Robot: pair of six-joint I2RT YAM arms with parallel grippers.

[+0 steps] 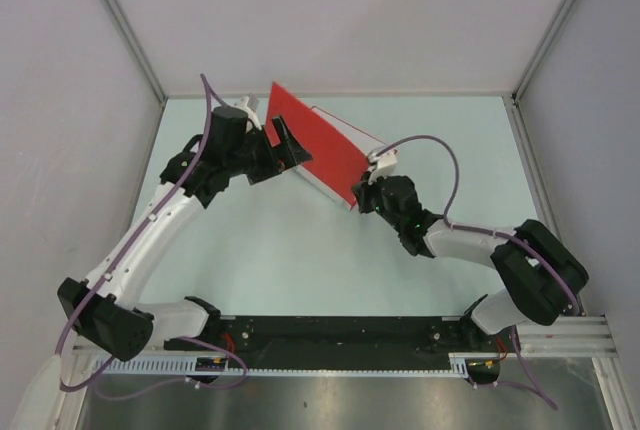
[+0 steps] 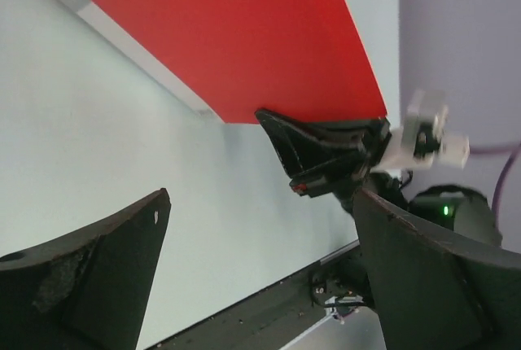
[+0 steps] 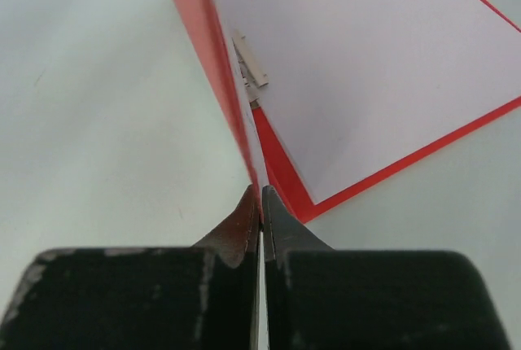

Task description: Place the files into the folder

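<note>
folder (image 1: pixel 312 140), red, cover raised, files (image 3: pixel 366 65) inside

The pale green table (image 1: pixel 300 250) bears the open red folder (image 1: pixel 315 145), files (image 3: pixel 366 65) inside.

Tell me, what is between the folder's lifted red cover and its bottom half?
The white files lie there, on the bottom half; the right wrist view shows it, with the right tool pinching the lifted cover.
</note>
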